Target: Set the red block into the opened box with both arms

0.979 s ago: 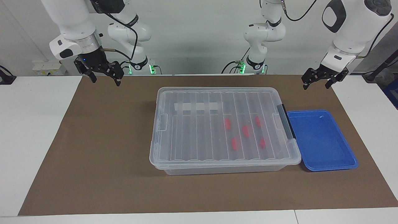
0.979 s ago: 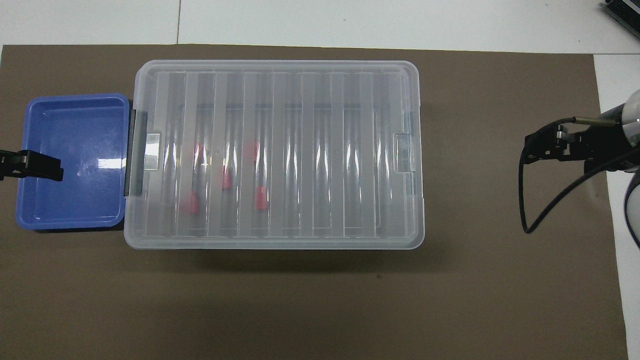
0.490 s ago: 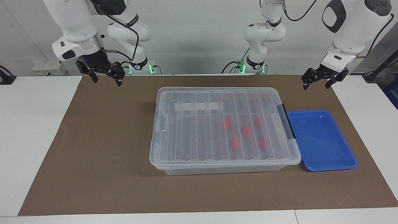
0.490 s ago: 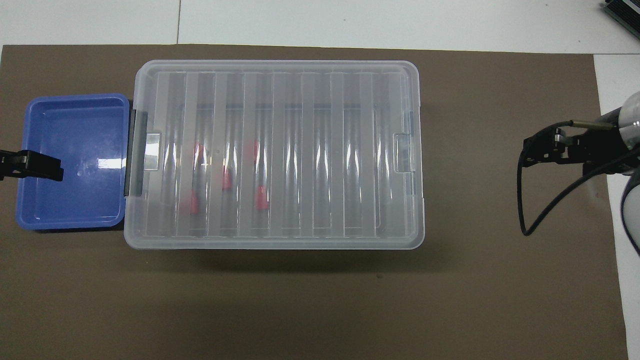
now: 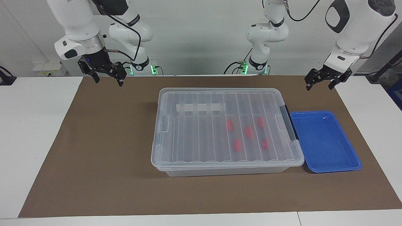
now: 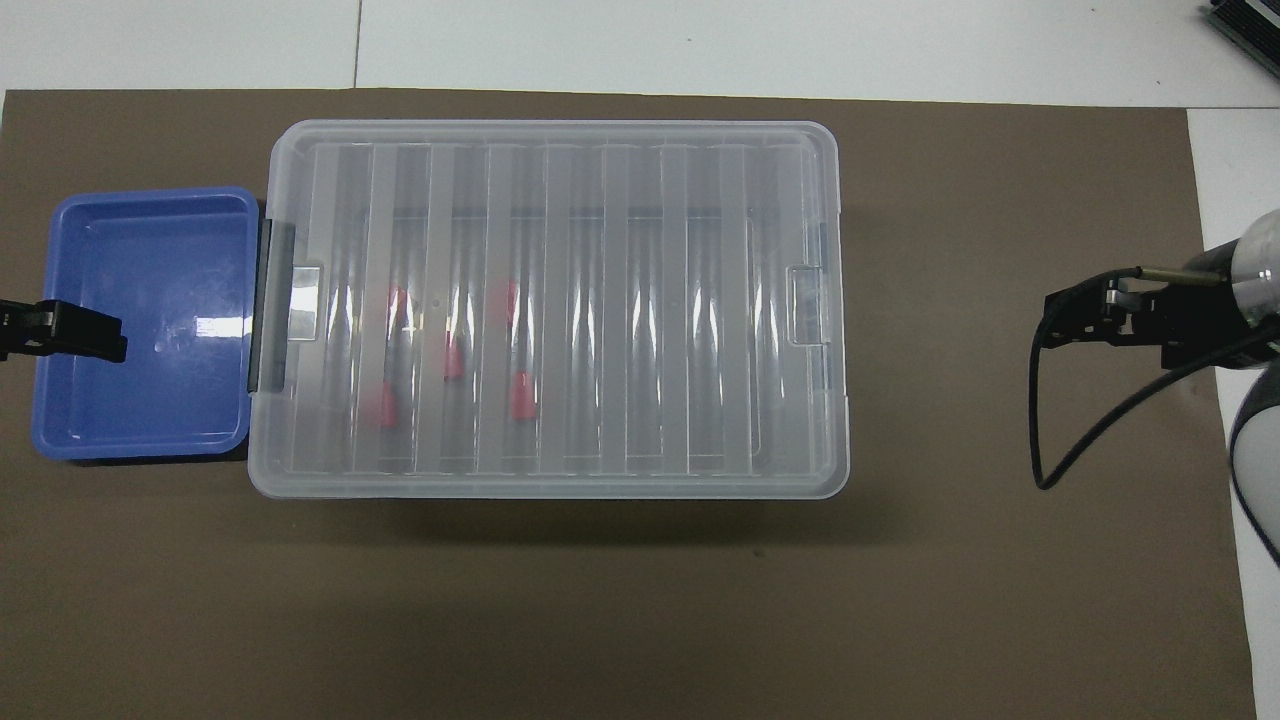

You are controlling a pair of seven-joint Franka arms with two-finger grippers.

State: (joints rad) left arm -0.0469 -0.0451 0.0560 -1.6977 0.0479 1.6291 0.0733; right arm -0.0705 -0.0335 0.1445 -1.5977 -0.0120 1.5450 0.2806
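White bench w/ brown mat (image 5: 110,150); box (image 5: 220,157) mid-mat, lid (image 5: 201,125) on, five red blocks (image 5: 248,132) already inside, toward left arm's end. Blue tray (image 5: 325,141) beside it, empty. Left gripper (image 5: 322,82) and right gripper (image 5: 106,75) both raised, fingers wide, holding nothing. We judge task done, left arm at rest, right arm moving slowly. Overhead view shows all five blocks; facing view gives gripper height.

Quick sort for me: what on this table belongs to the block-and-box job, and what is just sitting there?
Job:
box, lid on
five red blocks inside it, toward the left arm's end
left gripper, open, raised
right gripper, open, raised

Lying about:
blue tray beside the box
brown mat
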